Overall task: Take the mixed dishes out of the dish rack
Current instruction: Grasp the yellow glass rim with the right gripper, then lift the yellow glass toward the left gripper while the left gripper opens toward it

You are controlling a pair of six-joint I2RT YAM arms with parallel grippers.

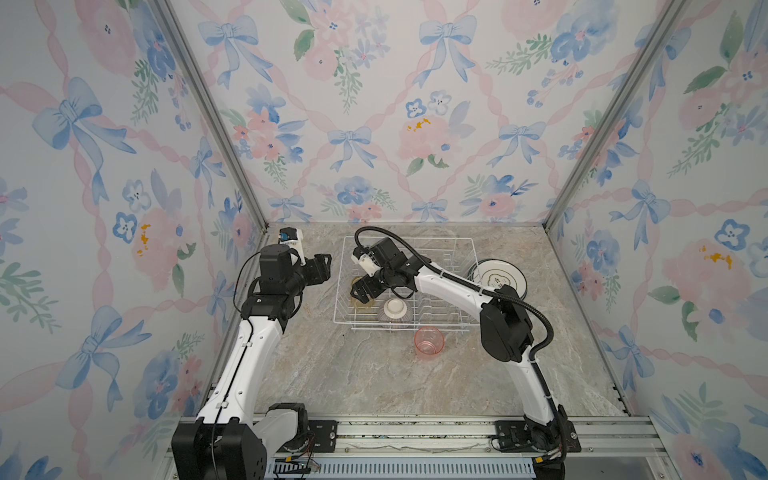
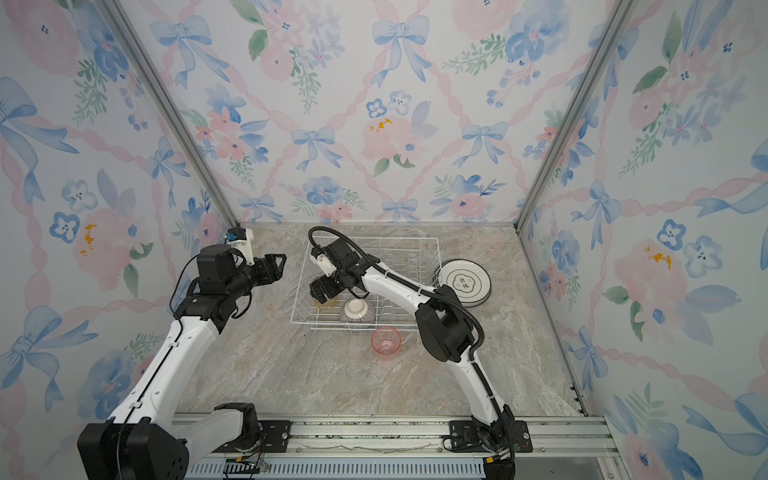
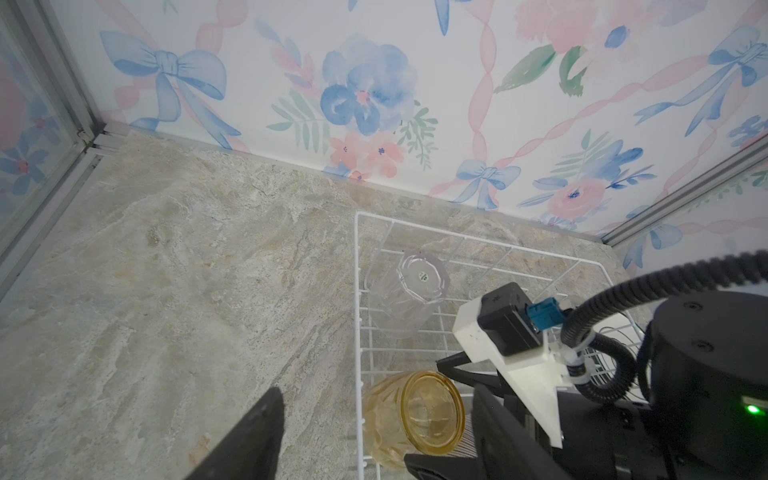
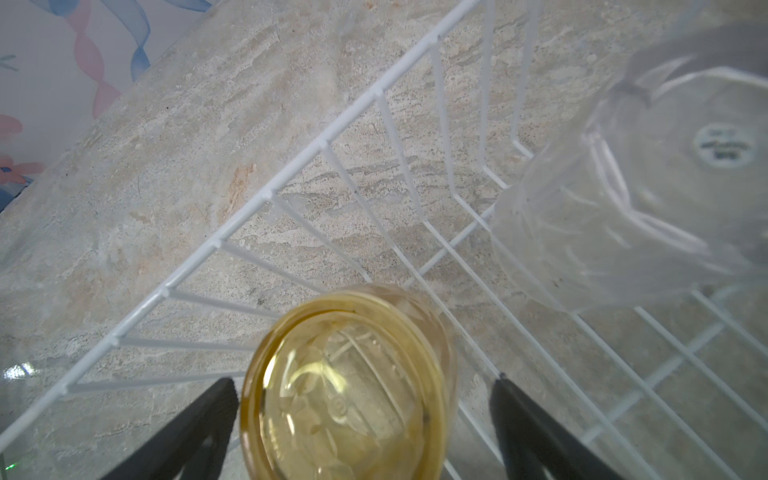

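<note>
Risk here is mostly the yellow tumbler (image 4: pixel 345 399) squirting out. The right tool (image 1: pixel 360 294) is wide open inside the dish rack (image 1: pixel 409 238), one finger either side of that tumbler and not touching it as far as I can see. The tumbler looks tilted and sits right by the rack's side wires. My guess is the finger on that side could snag a wire, or an off-centre squeeze on slick plastic could tip it. A clear tumbler (image 3: pixel 409 291) just beyond the tool and an upturned bowl (image 1: pixel 394 309) beside it could get knocked on the lift. Left tool (image 1: pixel 328 266) hangs open and empty outside the rack. Pink tumbler (image 1: pixel 429 340) and plates (image 1: pixel 500 278) are out on the counter (image 1: pixel 353 382), back behind the right tool.
</note>
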